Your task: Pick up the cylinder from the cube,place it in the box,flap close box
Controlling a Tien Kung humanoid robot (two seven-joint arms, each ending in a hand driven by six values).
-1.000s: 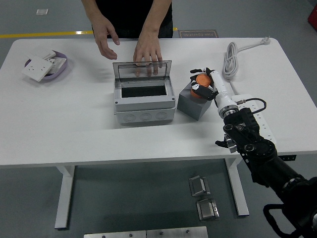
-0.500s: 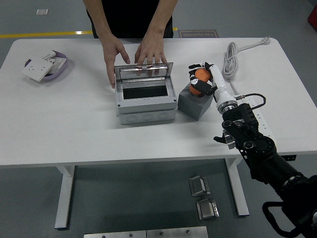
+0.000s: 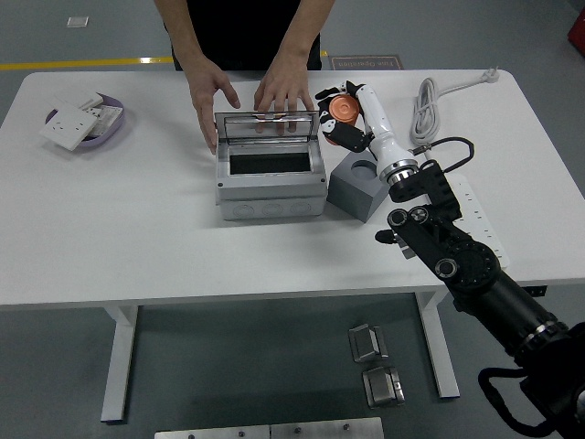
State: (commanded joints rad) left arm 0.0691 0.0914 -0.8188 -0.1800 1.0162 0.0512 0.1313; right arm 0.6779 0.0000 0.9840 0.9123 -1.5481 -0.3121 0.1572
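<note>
I have the orange cylinder [image 3: 345, 110] clear of the cube [image 3: 359, 186] now, held in the air just right of the box [image 3: 271, 174] and near its far right corner. It looks small, rigid and light, with a smooth wall that could slip, so I judge the sides are the right place to grip (not the flat top). My right hand [image 3: 345, 117] has its fingers wrapped around it. The grey cube sits on the counter [image 3: 137, 229] with its round socket showing empty. The box lies open, its clear flap [image 3: 265, 125] standing at the far side, where a person's 2 hands [image 3: 284, 90] steady it.
</note>
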